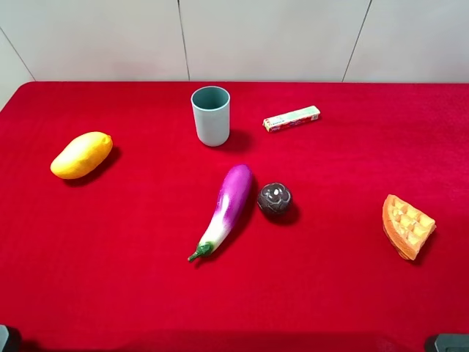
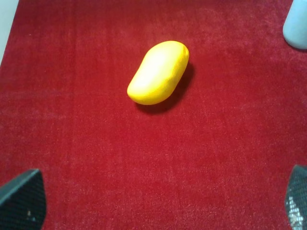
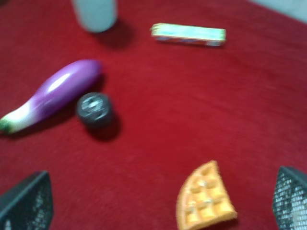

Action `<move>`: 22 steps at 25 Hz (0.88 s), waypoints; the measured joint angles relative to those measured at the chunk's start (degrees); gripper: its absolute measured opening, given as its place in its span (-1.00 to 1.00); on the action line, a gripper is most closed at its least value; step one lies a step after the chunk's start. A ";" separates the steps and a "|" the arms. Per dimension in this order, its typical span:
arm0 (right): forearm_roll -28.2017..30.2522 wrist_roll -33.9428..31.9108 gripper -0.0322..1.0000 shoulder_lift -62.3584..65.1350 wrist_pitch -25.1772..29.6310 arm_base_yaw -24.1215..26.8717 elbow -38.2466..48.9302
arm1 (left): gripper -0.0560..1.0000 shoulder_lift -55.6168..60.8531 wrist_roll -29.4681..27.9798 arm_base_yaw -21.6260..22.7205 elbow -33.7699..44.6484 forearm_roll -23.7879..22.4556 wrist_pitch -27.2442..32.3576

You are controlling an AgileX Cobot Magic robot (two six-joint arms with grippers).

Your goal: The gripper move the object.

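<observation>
red cloth: covers the surface point(image 1: 352, 293); nothing lifted off it.
object: dark mottled ball point(image 1: 274, 199), resting just beside the purple eggplant point(image 1: 229, 205), well apart from the waffle wedge point(image 1: 407, 226).
right gripper point(image 3: 163, 203): fingers point(image 3: 29, 203) spread wide, empty, well short of the ball.
left gripper point(image 2: 158, 201): fingers wide apart, empty, mango point(image 2: 158, 73) ahead.
step: approach not yet made, by the look of it.
next move: right gripper centres over the ball, descends clear of the eggplant, then closes.
</observation>
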State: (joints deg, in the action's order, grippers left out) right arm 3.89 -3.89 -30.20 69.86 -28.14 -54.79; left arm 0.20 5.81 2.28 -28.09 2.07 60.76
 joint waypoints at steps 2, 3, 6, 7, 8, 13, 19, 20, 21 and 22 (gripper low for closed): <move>0.09 0.00 0.41 1.28 0.00 4.03 0.00 | 0.99 0.00 0.00 0.00 0.00 0.00 0.00; 0.16 0.00 0.41 1.98 -0.13 6.05 0.13 | 0.99 0.00 0.00 0.00 0.00 0.00 0.00; 0.16 0.00 0.41 4.39 -0.81 10.94 1.76 | 0.99 0.00 0.00 0.00 0.00 0.00 0.00; 0.16 0.00 0.41 5.42 -1.48 12.38 2.86 | 0.99 0.00 0.00 0.00 0.00 0.00 0.00; 0.16 0.00 0.41 6.53 -1.97 13.64 4.09 | 0.99 0.00 0.00 0.00 0.00 0.00 0.00; 0.16 0.00 0.41 12.80 -3.78 17.87 10.56 | 0.99 0.00 0.00 0.00 0.00 0.00 0.00; 0.16 0.00 0.41 21.21 -6.51 20.43 17.19 | 0.99 0.00 0.00 0.00 0.00 0.00 0.00; 0.16 0.00 0.41 22.70 -6.97 20.67 18.24 | 0.99 0.00 0.00 0.00 0.00 0.00 0.00; 0.16 0.00 0.41 24.18 -7.59 20.75 19.48 | 0.99 0.00 0.00 0.00 0.00 0.00 0.00; 0.16 0.00 0.41 25.96 -8.29 20.75 20.67 | 0.99 0.00 0.00 0.00 0.00 0.00 0.00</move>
State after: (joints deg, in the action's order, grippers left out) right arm 4.06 -3.89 -4.24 61.57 -7.39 -34.12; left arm 0.20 5.81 2.28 -28.09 2.07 60.76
